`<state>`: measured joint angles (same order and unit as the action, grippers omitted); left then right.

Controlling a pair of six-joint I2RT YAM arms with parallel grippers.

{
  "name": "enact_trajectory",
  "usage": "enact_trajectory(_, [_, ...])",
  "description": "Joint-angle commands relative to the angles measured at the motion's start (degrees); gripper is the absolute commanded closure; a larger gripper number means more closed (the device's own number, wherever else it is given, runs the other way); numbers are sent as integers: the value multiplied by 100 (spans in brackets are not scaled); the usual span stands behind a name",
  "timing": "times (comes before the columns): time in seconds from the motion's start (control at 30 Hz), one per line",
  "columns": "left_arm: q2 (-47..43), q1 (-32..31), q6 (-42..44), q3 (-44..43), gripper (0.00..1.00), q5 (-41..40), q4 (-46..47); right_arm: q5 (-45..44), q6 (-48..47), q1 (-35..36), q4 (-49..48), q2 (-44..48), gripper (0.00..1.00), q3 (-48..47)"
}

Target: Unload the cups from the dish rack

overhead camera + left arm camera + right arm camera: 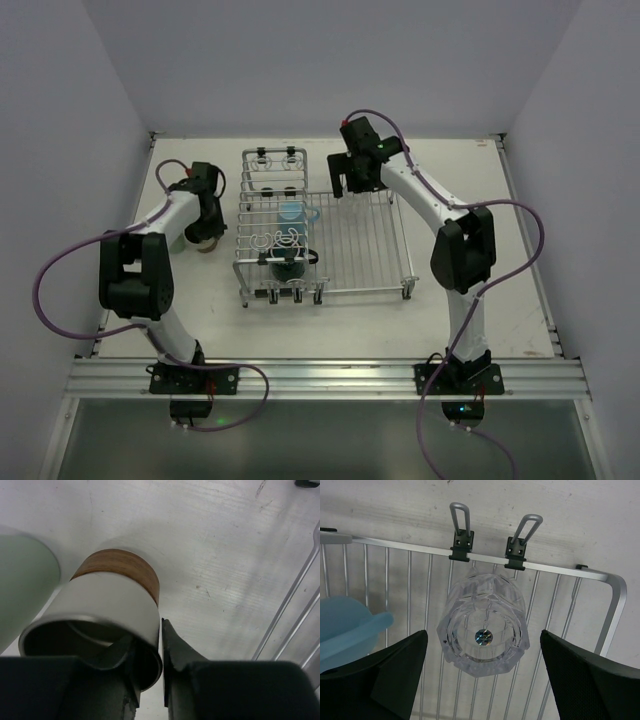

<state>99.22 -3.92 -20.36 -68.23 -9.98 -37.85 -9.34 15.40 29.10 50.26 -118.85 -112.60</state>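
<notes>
Left tool: closed down narrowly on the wall of the brown cup, one finger inside the cream-lined rim and the other against the outside. The cup stands upright on the tabletop, left of the dish rack, with the pale green cup just beside it. Right tool: spread wide and holding nothing. It hangs over the clear glass, which sits on the rack's flat grid against the far rail, below two wire loops and clear of both fingers. The light-blue mug and the dark teal cup sit in the taller narrow section.
</notes>
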Motion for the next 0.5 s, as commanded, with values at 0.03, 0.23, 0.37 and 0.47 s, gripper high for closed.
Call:
enact_trajectory(0.03, [-95,58,-47,46,68,-57,225,-173,-81,8,151,-112,8,-254])
enact_trajectory(0.23, [-333,58,-82,37,46,-4,225,-191,-54,8,-7,-59,20,-96])
enact_trajectory(0.37, [-569,58,-108,-24,37,-48,137,-191,-54,-1,-7,-121,27,-122])
enact_trajectory(0.47, [-833,58,-126,-103,33,13,41,-156,-46,-10,-7,-156,31,-131])
